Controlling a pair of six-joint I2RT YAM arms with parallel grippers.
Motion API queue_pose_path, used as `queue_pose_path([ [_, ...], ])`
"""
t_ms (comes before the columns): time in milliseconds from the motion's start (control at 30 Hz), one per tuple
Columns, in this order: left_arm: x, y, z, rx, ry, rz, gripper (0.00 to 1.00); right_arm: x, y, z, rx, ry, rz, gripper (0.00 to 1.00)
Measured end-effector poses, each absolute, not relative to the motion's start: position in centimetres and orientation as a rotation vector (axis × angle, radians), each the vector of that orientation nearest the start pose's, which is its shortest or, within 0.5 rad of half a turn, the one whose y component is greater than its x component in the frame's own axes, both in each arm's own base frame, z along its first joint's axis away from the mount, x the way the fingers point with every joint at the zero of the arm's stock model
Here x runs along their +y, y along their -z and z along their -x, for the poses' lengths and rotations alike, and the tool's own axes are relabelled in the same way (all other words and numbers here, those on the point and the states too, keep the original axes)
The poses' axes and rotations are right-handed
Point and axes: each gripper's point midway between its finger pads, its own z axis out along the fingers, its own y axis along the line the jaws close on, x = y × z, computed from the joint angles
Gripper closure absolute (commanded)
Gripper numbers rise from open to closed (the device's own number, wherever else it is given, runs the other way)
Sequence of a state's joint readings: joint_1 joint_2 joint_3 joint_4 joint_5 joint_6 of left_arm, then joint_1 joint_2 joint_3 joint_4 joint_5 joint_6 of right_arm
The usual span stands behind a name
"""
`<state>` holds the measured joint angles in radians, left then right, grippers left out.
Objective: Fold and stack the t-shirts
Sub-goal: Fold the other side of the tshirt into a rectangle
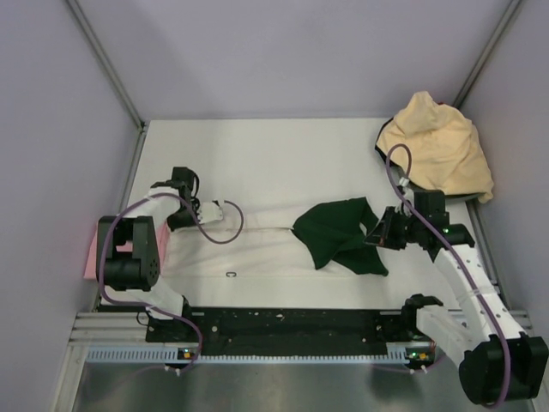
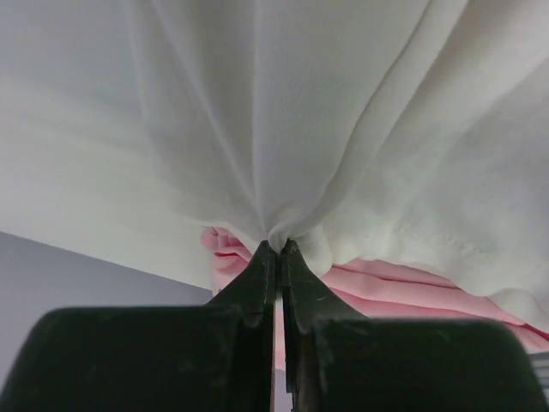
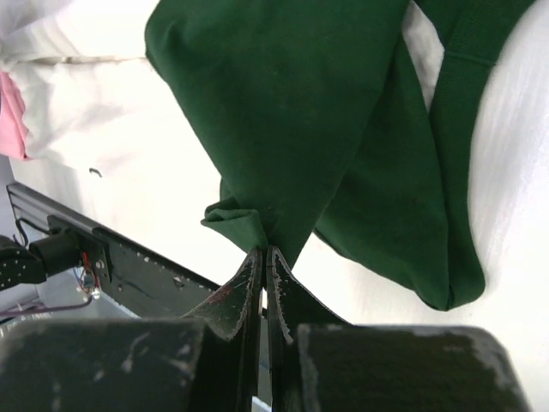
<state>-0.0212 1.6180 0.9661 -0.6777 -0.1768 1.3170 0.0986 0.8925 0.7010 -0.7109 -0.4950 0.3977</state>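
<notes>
A white t-shirt (image 1: 257, 245) lies stretched across the table's middle. A dark green cloth (image 1: 339, 236) lies crumpled at its right end. My left gripper (image 1: 184, 216) is shut on a pinched fold of the white shirt (image 2: 300, 112), which fans out from the jaws (image 2: 279, 245). A pink t-shirt (image 2: 412, 287) lies under it and shows at the table's left edge (image 1: 90, 253). My right gripper (image 1: 377, 233) is shut on an edge of the green cloth (image 3: 300, 103), well above the table (image 3: 264, 251). A pale yellow-tan t-shirt (image 1: 437, 150) is heaped at the back right.
Grey walls enclose the white table (image 1: 283, 154) on three sides. A black rail (image 1: 292, 326) runs along the near edge and also shows in the right wrist view (image 3: 129, 266). A small black mark (image 1: 230, 274) sits on the white shirt near the front.
</notes>
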Motion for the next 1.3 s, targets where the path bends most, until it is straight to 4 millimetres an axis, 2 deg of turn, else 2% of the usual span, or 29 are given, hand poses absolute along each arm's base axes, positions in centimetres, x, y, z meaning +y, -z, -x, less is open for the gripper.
queue_pose_path([
  [167, 6.3, -4.1, -29.9, 2.411, -0.370, -1.930, 0.96, 10.8, -12.8, -20.5, 2.509, -0.805, -0.226, 1.00],
  [200, 6.4, -4.1, -29.8, 2.408, -0.367, -1.945, 0.89, 10.6, -12.8, -20.5, 2.509, -0.802, -0.236, 1.00],
  [233, 6.4, -4.1, -29.7, 2.403, -0.369, -1.957, 0.69, 10.5, -12.7, -20.6, 2.511, -0.798, -0.246, 1.00],
  [300, 6.6, -4.0, -29.8, 2.389, -0.384, -1.977, 0.55, 10.5, -12.6, -20.6, 2.517, -0.799, -0.250, 1.00],
  [433, 6.3, -4.5, -30.2, 2.400, -0.379, -1.955, 0.48, 10.5, -12.2, -20.6, 2.534, -0.801, -0.255, 1.00],
  [500, 5.0, -6.1, -31.7, 2.377, -0.357, -1.896, 0.46, 10.5, -12.0, -20.7, 2.545, -0.802, -0.260, 1.00],
  [567, 2.5, -8.7, -34.3, 2.293, -0.342, -1.816, 0.46, 10.5, -11.7, -20.9, 2.556, -0.803, -0.265, 1.00],
  [600, 0.4, -10.5, -35.9, 2.222, -0.330, -1.769, 0.45, 10.5, -11.5, -21.1, 2.560, -0.802, -0.268, 1.00],
  [667, -4.6, -13.9, -37.5, 2.062, -0.277, -1.722, 0.45, 10.5, -10.9, -21.5, 2.576, -0.803, -0.276, 1.00],
  [700, -6.8, -15.2, -37.5, 1.996, -0.240, -1.716, 0.46, 10.5, -10.8, -21.7, 2.580, -0.802, -0.279, 1.00],
  [733, -10.3, -16.9, -36.9, 1.904, -0.174, -1.719, 0.47, 10.5, -10.5, -21.9, 2.588, -0.801, -0.283, 1.00],
  [767, -12.7, -17.9, -36.2, 1.841, -0.114, -1.730, 0.47, 10.5, -10.3, -22.0, 2.591, -0.800, -0.285, 1.00],
  [867, -21.7, -19.8, -32.2, 1.652, 0.131, -1.802, 0.47, 10.4, -9.5, -22.6, 2.600, -0.794, -0.298, 1.00],
  [933, -26.7, -18.8, -28.6, 1.575, 0.276, -1.884, 0.45, 10.3, -9.0, -22.8, 2.609, -0.791, -0.309, 1.00],
  [967, -28.3, -18.1, -27.3, 1.550, 0.323, -1.916, 0.45, 10.3, -8.8, -22.8, 2.612, -0.793, -0.316, 1.00],
  [1067, -33.2, -13.6, -22.3, 1.494, 0.459, -2.056, 0.43, 10.4, -8.3, -22.8, 2.614, -0.796, -0.330, 1.00],
  [1167, -35.6, -9.4, -18.8, 1.477, 0.527, -2.176, 0.42, 10.4, -7.9, -22.7, 2.613, -0.799, -0.338, 1.00],
  [1233, -36.7, -7.5, -17.5, 1.466, 0.558, -2.221, 0.43, 10.4, -7.6, -22.6, 2.614, -0.801, -0.342, 1.00],
  [1300, -37.4, -6.6, -17.2, 1.455, 0.570, -2.231, 0.45, 10.4, -7.6, -22.6, 2.612, -0.802, -0.342, 1.00],
])
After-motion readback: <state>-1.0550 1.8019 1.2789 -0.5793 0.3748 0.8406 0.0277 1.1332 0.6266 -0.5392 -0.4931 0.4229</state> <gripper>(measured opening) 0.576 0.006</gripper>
